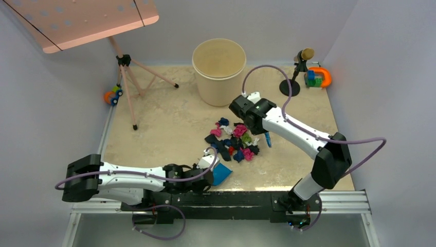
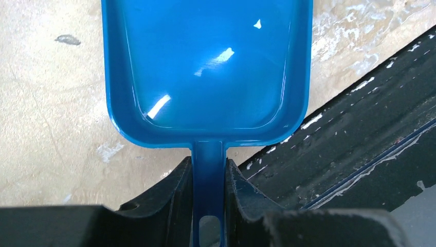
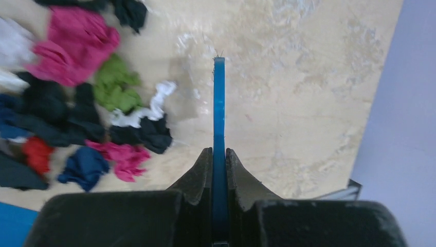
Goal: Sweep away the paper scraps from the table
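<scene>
On desk centre: crumpled multicolour scraps, one pile | between claws | right claw grips brush | left claw grips dustpan

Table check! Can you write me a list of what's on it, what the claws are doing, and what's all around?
Surface: beige table with whitish scuffs.
Job's things: paper scraps in one loose pile mid-table, pink, green, black, blue, red and white; none seen in the dustpan.
Clutter: bucket, pink stand, wheeled toy far left, block toy far right, mic-like stand.
Claws: left claw shut on the dustpan's handle; right claw shut on the brush, just right of the pile.
Cables: purple cables loop off both arms.
Surroundings: pale walls; black rail at the near edge.
</scene>
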`<action>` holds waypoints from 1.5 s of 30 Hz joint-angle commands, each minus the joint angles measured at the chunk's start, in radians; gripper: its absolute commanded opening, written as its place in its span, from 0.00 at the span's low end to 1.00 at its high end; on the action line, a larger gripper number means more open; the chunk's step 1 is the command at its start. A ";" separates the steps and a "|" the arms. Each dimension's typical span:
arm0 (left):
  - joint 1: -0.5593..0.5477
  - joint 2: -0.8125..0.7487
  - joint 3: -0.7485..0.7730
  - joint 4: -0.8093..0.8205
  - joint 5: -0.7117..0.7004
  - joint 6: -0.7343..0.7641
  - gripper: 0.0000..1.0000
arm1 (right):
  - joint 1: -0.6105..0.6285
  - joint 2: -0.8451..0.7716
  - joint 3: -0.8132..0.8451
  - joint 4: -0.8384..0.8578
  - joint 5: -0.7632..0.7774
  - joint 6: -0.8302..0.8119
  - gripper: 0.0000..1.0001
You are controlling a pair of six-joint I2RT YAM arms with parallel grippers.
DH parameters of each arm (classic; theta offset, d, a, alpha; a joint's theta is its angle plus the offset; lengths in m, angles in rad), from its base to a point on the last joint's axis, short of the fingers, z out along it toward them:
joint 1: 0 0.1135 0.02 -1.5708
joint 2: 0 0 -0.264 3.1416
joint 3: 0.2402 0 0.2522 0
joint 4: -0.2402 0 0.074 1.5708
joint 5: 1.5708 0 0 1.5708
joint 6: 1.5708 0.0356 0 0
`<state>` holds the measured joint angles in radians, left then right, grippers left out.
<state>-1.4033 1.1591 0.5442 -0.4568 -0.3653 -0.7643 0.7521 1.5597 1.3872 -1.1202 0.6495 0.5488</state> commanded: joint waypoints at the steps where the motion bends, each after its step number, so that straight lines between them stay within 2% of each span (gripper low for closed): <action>1: -0.008 0.034 0.066 0.037 0.026 0.050 0.00 | 0.029 0.026 -0.096 0.011 0.042 -0.096 0.00; 6: 0.000 0.031 0.100 0.028 0.005 0.072 0.00 | 0.184 0.075 -0.156 0.134 0.008 -0.136 0.00; 10: 0.009 0.066 0.117 0.035 0.012 0.098 0.00 | 0.260 0.076 -0.155 0.228 -0.041 -0.161 0.00; 18: 0.050 0.181 0.172 0.024 0.048 0.115 0.00 | 0.376 -0.060 -0.198 0.406 -0.288 -0.286 0.00; 24: 0.064 0.183 0.166 0.049 0.023 0.113 0.00 | 0.379 -0.237 -0.254 0.435 -0.403 -0.308 0.00; 31: 0.063 0.196 0.165 0.064 -0.011 0.129 0.00 | 0.298 -0.224 -0.211 0.314 -0.166 -0.240 0.00; 38: 0.064 0.202 0.168 0.061 -0.013 0.114 0.00 | 0.276 -0.099 -0.221 0.390 -0.022 -0.284 0.00; 41: 0.064 0.200 0.165 0.060 -0.015 0.103 0.00 | 0.279 -0.047 -0.258 0.467 -0.116 -0.359 0.00; 45: 0.064 0.198 0.155 0.063 -0.027 0.086 0.00 | 0.288 -0.074 -0.314 0.566 -0.396 -0.413 0.00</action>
<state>-1.3426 1.3613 0.6830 -0.4107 -0.3622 -0.6617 1.0279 1.5307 1.1126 -0.6777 0.4881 0.2134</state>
